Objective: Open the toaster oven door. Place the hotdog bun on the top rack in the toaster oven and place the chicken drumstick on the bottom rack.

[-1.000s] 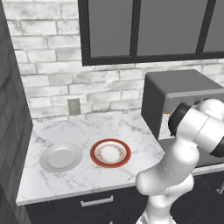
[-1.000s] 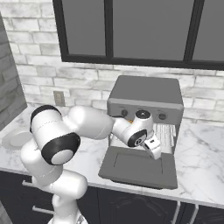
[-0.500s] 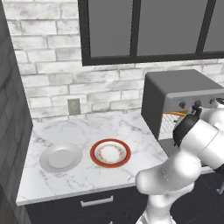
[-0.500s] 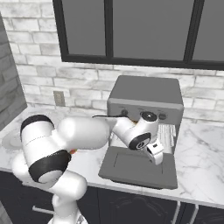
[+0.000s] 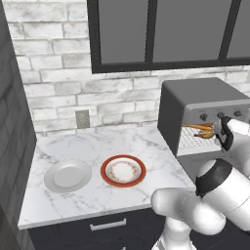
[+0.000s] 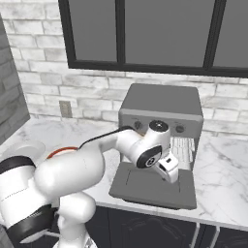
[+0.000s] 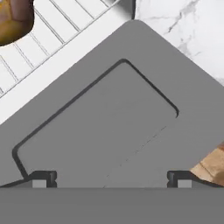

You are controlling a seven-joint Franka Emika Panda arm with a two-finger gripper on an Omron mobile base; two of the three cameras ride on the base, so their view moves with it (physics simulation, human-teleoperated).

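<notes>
Grey oven (image 6: 162, 104) stands on the marble worktop (image 5: 97, 146) at the right of the left base view, against the white brick wall. Its door (image 6: 152, 185) is fully down, lying flat and projecting toward the near edge of the worktop; the recessed window (image 7: 98, 127) faces up in the hand view.

Claw (image 7: 111, 180) hangs over the lowered door, just in front of the cavity, jaws spread wide with nothing between them; both fingertips (image 7: 41, 179) are clear of the panel's surface as far as can be told.

Inside the cavity, the left base view shows an orange-tan item, apparently the bun (image 5: 201, 127), lying on an upper level, with a second brownish item just below it that is too small to identify. The hand view shows the drumstick (image 7: 15, 19), golden-brown, resting on a white wire rack (image 7: 48, 39) just inside the opening. Which rack this is cannot be told.

On the worktop, left of the oven, sit a red-rimmed plate (image 5: 123, 171) and, further left, a plain grey plate (image 5: 68, 175). The two are apart. An outlet (image 5: 82, 118) is set in the wall behind them.
</notes>
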